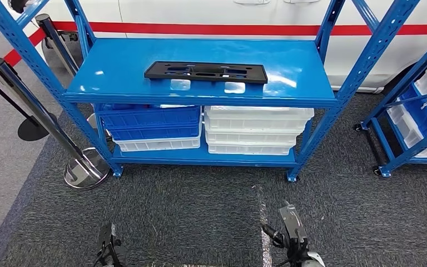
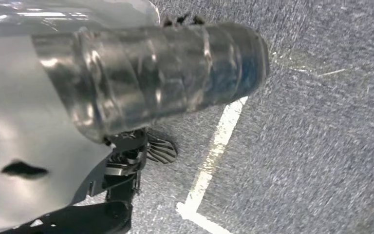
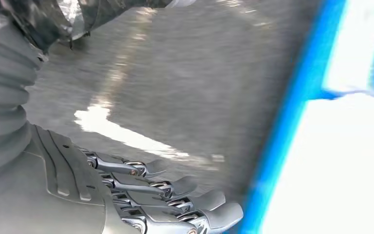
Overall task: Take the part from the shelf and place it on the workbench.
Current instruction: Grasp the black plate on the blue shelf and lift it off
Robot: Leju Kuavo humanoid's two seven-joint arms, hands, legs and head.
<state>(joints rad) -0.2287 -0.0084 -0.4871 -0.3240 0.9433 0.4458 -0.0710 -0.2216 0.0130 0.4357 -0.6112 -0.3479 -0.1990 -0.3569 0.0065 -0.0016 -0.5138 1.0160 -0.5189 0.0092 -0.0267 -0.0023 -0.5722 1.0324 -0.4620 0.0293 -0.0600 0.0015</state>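
A long, flat black part (image 1: 205, 72) with several cut-outs lies across the top of the blue shelf (image 1: 117, 78), near its middle. Both my hands hang low in front of the shelf, well short of the part. My left hand (image 1: 108, 245) shows as a dark narrow shape over the carpet with nothing in it. My right hand (image 1: 292, 225) also holds nothing; in the right wrist view its fingers (image 3: 175, 187) lie stretched out and slightly apart above the carpet, close to the shelf's blue frame (image 3: 292, 122).
Blue bins (image 1: 150, 119) and white bins (image 1: 256, 128) fill the lower shelf. Two chrome stanchions (image 1: 83, 167) stand at the left. A second blue rack (image 1: 417, 111) with bins is at the right. A white vehicle (image 1: 228, 14) stands behind. Grey carpet (image 1: 200, 206) lies before the shelf.
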